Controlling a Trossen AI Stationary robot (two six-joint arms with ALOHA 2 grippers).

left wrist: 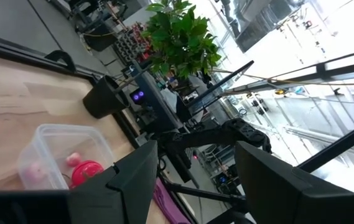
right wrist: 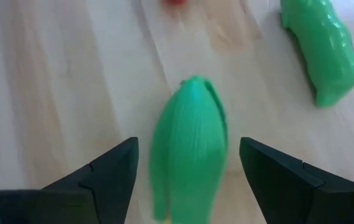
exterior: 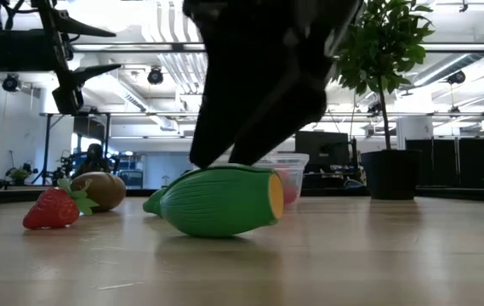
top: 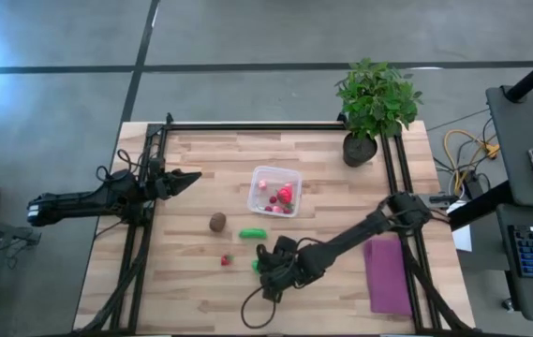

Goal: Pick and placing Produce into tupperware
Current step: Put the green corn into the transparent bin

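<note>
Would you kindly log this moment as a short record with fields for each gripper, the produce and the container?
right gripper: open, straddling the green corn piece on the table
left gripper: open, waiting at the table's left side
loose produce: kiwi, green oblong piece, strawberry
tupperware: holds red and pink pieces

Two dark arms, black cabling.

**Count of what stands on the table**

One clear square plastic container. One brown round kiwi. Two green oblong pieces: a smooth one and a ribbed corn-like one. One red strawberry. One leafy potted plant. One flat purple cloth.
</note>
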